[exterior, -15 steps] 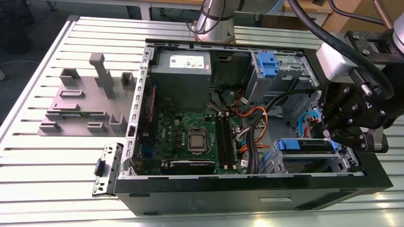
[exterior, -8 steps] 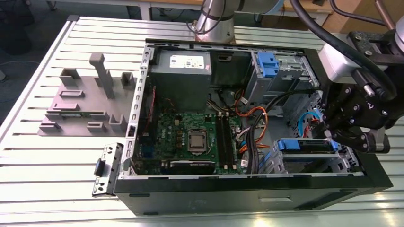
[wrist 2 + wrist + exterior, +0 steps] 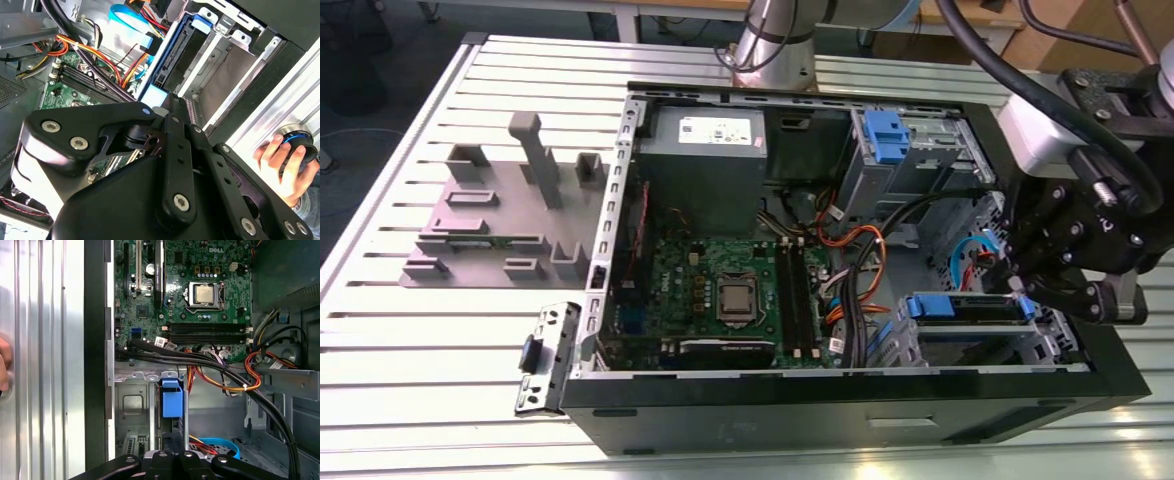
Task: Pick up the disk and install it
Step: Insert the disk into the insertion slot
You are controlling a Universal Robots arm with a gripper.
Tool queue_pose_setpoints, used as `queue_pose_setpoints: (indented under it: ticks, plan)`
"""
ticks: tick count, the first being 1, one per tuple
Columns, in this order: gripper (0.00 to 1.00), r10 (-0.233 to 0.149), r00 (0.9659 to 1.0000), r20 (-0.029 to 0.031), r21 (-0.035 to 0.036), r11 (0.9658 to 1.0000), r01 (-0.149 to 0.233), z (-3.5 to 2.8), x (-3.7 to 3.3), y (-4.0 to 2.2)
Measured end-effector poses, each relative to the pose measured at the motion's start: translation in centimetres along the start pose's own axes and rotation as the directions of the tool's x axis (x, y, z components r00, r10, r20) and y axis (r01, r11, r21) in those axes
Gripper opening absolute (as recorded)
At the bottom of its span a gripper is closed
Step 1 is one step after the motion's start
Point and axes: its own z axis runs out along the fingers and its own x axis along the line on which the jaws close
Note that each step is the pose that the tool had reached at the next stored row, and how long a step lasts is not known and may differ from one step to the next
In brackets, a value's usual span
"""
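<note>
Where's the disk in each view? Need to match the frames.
Exterior view: disk, blue-fronted, at the drive cage toward the exterior view's right, next to the gripper.
Second wrist view: disk edge-on, blue-framed, just beyond the gripper.
First wrist view: its blue end lies between the gripper and the cables.
Shared landmark: the green motherboard.
</note>
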Motion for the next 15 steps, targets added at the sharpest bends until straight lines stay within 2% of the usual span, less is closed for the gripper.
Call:
queue_pose_setpoints:
  ticks: [15]
  plan:
    - [0.1, 0.0, 1.0, -0.0009, 0.0, 1.0, 0.0, 0.18, -0.04, -0.87]
